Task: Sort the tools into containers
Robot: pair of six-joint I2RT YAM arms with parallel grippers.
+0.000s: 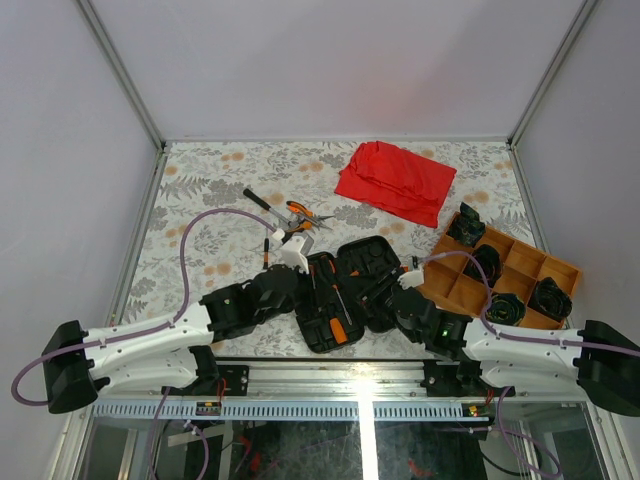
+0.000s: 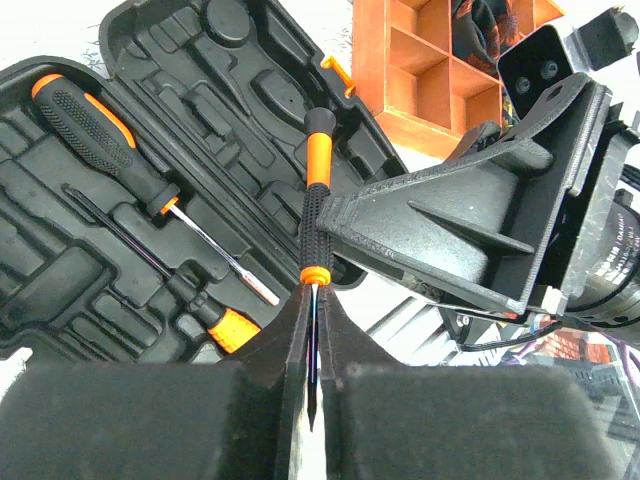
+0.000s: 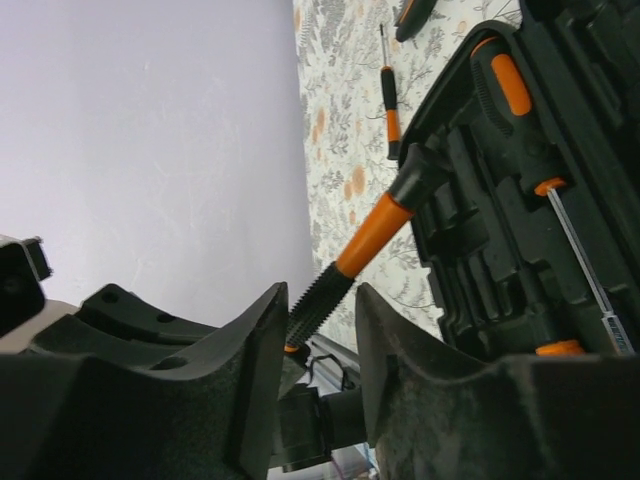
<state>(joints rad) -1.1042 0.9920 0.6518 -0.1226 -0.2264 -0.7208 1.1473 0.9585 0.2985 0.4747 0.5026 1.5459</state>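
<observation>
Screwdriver (image 2: 317, 200) in play is one of the slim ones: thin dark shaft, orange collar, ribbed black grip, then an orange band and a rounded black cap. It's up in the air over the middle of the open tool case (image 2: 250, 90), not in any slot. The left gripper (image 2: 312, 320) has its fingers squeezed tight on the bare shaft, handle pointing away from it. The right gripper (image 3: 322, 295) sits with its jaws partway apart on either side of the ribbed grip. I honestly can't tell if the pads are actually pressing on it or just straddling it.

The case is black moulded plastic with an orange latch, lying open flat on the flowery table (image 1: 200, 190) between the two arms. A chunky black-and-orange screwdriver (image 2: 95, 115) sits in one slot, and a thinner one (image 2: 230, 328) lies just beside it.

Out on the table beyond the case are the orange-handled pliers (image 1: 303, 216), a longer black-handled driver (image 1: 262, 203) and another small screwdriver (image 3: 390, 95). Further back there's a red cloth (image 1: 395, 180), and an orange divided tray (image 1: 460, 290) is off to the right.
</observation>
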